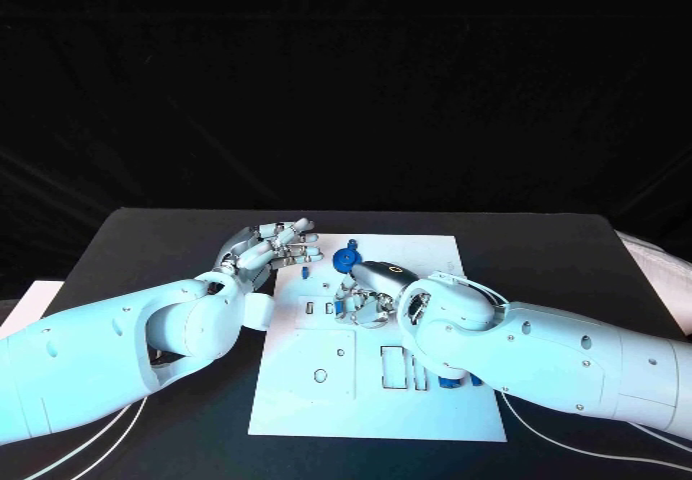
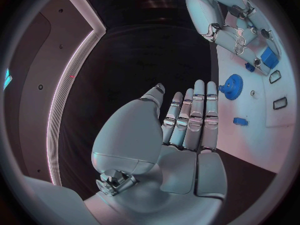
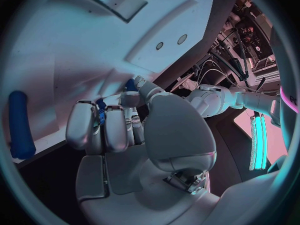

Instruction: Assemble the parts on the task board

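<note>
Your left hand (image 1: pixel 271 246) rests at the left edge of the task board (image 1: pixel 433 250), toward its far corner, with its fingers (image 2: pixel 199 116) straight, close together and holding nothing; leave it there as a steadying presence, or draw it off toward the left edge of the worktop (image 1: pixel 144 250) if it crowds the work. Just beyond its fingertips, on the far part of the board, lies the blue gear (image 1: pixel 345 260), and the left wrist view shows a small blue block (image 2: pixel 240 121) lying flat on the board near it, apart from both hands. Moving right, your right hand (image 1: pixel 368 295) is over the middle of the board, fingers (image 3: pixel 116 127) curled in; the right wrist view shows a bit of blue between them, so it looks as though you are pinching a small part (image 3: pixel 100 111), though how firm the hold is I cannot tell. Judging by that, the step in hand is seating this piece into one of the cutouts (image 1: pixel 392 366) on the board. Do it well by lining the part up squarely over its slot first, then lowering straight down and pressing only once it has started to enter; a tilted start would likely jam it. Further right, toward the near edge of the board, another blue piece (image 1: pixel 454 380) shows beside your right forearm, so keep that arm lifted clear as you move.
</note>
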You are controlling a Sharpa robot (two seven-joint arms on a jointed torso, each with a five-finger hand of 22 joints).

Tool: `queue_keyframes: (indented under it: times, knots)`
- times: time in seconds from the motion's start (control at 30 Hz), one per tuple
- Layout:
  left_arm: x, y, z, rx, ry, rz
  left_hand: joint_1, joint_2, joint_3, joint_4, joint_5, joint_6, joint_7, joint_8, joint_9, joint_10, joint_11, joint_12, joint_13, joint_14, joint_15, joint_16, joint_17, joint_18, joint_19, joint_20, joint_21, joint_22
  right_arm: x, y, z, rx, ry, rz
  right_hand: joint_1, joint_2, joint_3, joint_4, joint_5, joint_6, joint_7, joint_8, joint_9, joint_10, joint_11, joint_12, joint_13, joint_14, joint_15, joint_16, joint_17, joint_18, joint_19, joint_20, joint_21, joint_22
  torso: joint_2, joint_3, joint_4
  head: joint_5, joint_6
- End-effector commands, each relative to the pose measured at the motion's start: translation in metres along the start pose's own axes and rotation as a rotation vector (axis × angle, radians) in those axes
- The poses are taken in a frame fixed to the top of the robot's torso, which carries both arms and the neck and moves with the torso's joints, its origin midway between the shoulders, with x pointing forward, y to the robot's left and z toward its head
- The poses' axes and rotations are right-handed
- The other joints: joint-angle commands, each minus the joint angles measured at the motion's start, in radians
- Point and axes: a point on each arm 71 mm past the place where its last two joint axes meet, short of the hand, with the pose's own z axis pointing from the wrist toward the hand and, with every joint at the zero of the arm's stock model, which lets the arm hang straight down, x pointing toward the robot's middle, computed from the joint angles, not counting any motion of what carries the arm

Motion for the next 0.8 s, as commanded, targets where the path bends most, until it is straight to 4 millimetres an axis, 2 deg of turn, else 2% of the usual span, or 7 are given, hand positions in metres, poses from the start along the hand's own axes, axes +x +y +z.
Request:
queue_keyframes:
  times: [0.03,0.27,0.8]
  knots:
    - [0.0031,-0.0007,0.0002,0.008,0.026,-0.014,0.008,0.004,0.002,-0.007,0.004,0.007,0.022,0.003,0.0,0.007,0.002,0.0,0.0,0.006,0.002,-0.004,0.001,0.004,0.008,-0.002,-0.004,-0.001,0.0067,-0.0054,-0.0006,0.033,0.039,-0.031,-0.009,-0.012,-0.006,-0.003,0.007,-0.015,0.007,-0.013,-0.004,-0.032,0.004,-0.05,-0.039,0.038,0.007,-0.01,-0.007,0.002,-0.014,0.003,-0.012,-0.018,0.0,-0.0005,0.0011,-0.004,-0.001]
    - [0.0034,-0.0005,0.0003,0.006,0.03,-0.016,0.008,0.004,0.002,-0.007,0.004,0.007,0.022,0.003,0.0,0.007,0.002,0.0,0.0,0.006,0.002,-0.004,0.001,0.004,0.008,-0.002,-0.004,-0.001,0.0064,-0.0047,0.0006,0.024,0.012,-0.022,-0.02,-0.033,-0.012,-0.006,0.011,-0.065,0.022,-0.034,-0.014,-0.089,0.017,-0.14,-0.114,0.035,0.018,-0.021,-0.018,0.006,-0.027,0.012,-0.027,-0.044,0.0,0.0004,-0.0001,-0.002,-0.002]
    - [0.003,-0.0001,0.0004,0.001,0.032,-0.017,0.008,0.004,0.002,-0.007,0.004,0.007,0.022,0.003,0.0,0.007,0.002,0.0,0.0,0.006,0.002,-0.004,0.001,0.004,0.008,-0.002,-0.004,-0.001,0.0048,-0.0015,-0.0009,-0.003,-0.039,0.001,-0.048,-0.058,-0.048,0.004,0.009,-0.111,0.028,-0.031,-0.021,-0.109,0.026,-0.148,-0.135,0.033,0.026,-0.029,-0.024,0.009,-0.031,0.021,-0.037,-0.056,0.0,0.0002,0.0002,-0.001,-0.001]
